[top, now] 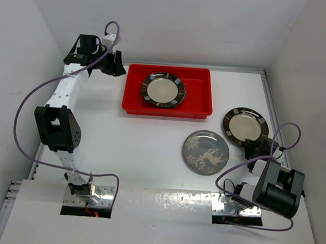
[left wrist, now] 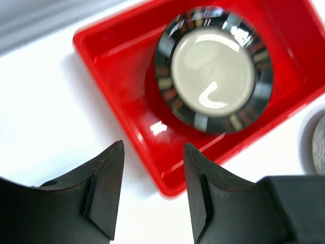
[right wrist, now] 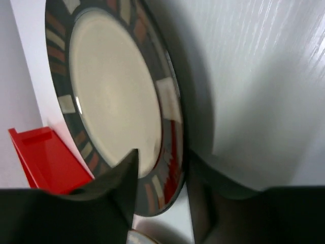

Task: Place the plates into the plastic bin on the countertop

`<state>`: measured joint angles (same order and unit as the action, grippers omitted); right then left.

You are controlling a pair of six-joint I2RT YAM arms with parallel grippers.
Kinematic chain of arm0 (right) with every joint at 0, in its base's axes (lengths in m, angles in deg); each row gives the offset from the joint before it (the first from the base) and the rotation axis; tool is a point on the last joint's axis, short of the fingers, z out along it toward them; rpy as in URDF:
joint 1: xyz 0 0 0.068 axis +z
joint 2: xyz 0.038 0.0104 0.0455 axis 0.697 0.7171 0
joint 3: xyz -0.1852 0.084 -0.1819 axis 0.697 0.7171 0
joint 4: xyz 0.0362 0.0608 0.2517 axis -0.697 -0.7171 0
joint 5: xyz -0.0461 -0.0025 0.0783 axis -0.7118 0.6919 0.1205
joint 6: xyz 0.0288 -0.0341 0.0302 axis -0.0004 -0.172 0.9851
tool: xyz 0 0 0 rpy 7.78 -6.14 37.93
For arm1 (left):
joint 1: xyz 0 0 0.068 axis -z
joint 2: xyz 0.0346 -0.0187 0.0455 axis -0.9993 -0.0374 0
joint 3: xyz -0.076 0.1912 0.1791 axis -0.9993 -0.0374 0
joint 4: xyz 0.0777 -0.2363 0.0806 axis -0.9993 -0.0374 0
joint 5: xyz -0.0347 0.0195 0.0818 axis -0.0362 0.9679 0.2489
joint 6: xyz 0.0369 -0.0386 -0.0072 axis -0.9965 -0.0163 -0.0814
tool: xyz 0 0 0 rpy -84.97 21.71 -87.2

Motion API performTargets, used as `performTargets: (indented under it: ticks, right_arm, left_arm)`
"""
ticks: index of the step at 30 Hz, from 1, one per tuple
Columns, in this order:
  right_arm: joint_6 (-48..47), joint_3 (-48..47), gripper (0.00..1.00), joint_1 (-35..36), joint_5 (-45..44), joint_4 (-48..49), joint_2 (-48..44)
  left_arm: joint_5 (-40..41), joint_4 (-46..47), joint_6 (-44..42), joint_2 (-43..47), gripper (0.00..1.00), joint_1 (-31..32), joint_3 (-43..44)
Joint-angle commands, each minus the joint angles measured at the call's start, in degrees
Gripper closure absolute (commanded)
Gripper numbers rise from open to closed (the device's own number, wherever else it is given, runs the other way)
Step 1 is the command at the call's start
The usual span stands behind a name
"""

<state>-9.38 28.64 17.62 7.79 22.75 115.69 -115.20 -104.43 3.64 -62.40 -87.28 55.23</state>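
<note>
Count: three plates in view, one bin, two arms.

Bin (top: 198,91): bright red plastic, shallow, rectangular, low walls, rounded corners. It sits toward the far side of the table (top: 145,146).

Bin plate (top: 163,90): round, glossy cream centre, dark rim broken by pale and rust-coloured bars. It lies flat inside the bin, left of the bin's middle. The left wrist view shows glare on its face.

Right plate (top: 245,126): same pattern as the bin plate. It is outside the bin, toward the table's right edge, near the bin's near right corner but apart from it.

Deer plate (top: 206,152): grey, with a white deer and white snowflake-like marks. It lies flat on the table, between the bin and my right arm's base, just beside the right plate.

Left fingers (left wrist: 152,152): apart, nothing between them, above bare table just beside the bin's left end.

Right fingers (right wrist: 163,155): closing on the right plate's near rim, one finger across its face and the other behind it. The plate throws a broad shadow on the table.
</note>
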Motion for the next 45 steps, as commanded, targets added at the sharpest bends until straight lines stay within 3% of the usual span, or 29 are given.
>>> performTargets:
  ticks: [1, 5, 6, 10, 17, 27, 33, 38, 45]
  right_arm:
    - [4.4, 3.0, 0.63, -0.6, -1.0, 2.7, 5.2]
    - [6.6, 4.2, 0.98, -3.2, 2.9, 9.7, 10.6]
    - [6.7, 4.3, 1.0, -3.6, 3.5, 10.8, 11.7]
    - [6.1, 3.2, 1.0, -4.6, 7.7, 17.0, 12.9]
    - [7.9, -4.7, 1.0, -3.8, 11.1, 16.7, 7.5]
    - [12.3, -12.9, 1.0, 0.4, 7.4, 17.2, -1.8]
    - [10.2, -16.8, 1.0, 2.0, 6.4, 13.2, -7.0]
    - [8.1, -20.5, 1.0, 6.2, 5.7, 9.7, -10.4]
    - [3.1, -27.5, 1.0, 14.7, 6.2, 8.1, -9.1]
  left_arm:
    - [-2.2, -7.2, -4.5, 3.0, 0.48, -3.3, -3.8]
    - [-3.0, -13.7, -8.4, 5.4, 0.47, -7.7, -6.2]
    - [-3.0, -14.9, -9.8, 6.2, 0.47, -8.5, -6.2]
    - [-2.5, -20.0, -11.7, 8.4, 0.47, -12.7, -8.9]
    - [-3.0, -21.7, -12.8, 12.7, 0.47, -15.8, -16.1]
    - [-3.6, -21.7, -12.8, 14.9, 0.47, -16.8, -16.6]
    - [-3.6, -21.7, -12.8, 15.5, 0.47, -16.8, -17.1]
    - [-3.1, -21.7, -12.8, 16.1, 0.47, -16.8, -17.7]
    - [3.6, -17.8, -11.7, 20.3, 0.47, -18.7, -23.4]
